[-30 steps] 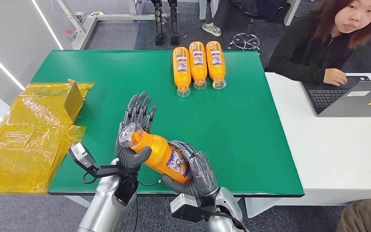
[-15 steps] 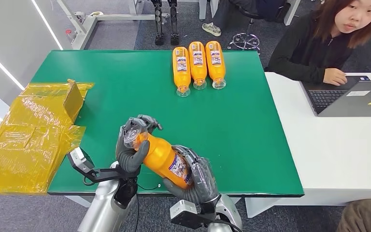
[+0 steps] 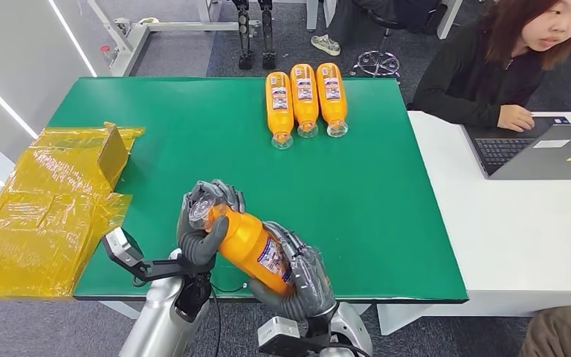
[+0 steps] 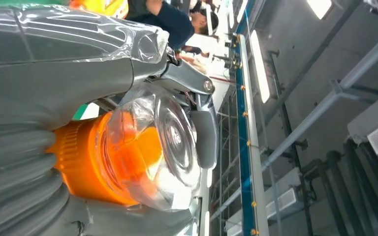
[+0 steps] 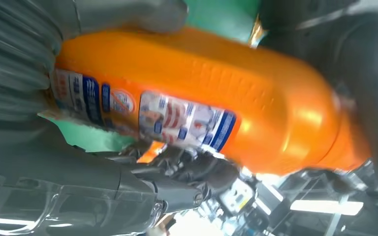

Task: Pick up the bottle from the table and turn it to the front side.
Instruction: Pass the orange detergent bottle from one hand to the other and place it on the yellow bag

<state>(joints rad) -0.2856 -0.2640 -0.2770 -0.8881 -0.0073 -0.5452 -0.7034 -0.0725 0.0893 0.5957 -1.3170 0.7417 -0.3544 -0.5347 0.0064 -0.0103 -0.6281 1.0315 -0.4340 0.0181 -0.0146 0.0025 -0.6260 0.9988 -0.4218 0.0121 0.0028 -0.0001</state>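
Both hands hold 1 orange bottle (image 3: pixel 249 244) above the near edge of the green surface (image 3: pixel 193 134): the left hand (image 3: pixel 202 223) curls around its clear cap end, and the right hand (image 3: pixel 301 271) wraps the labelled base. 3 more bottles (image 3: pixel 305 95) lie side by side at the far edge.
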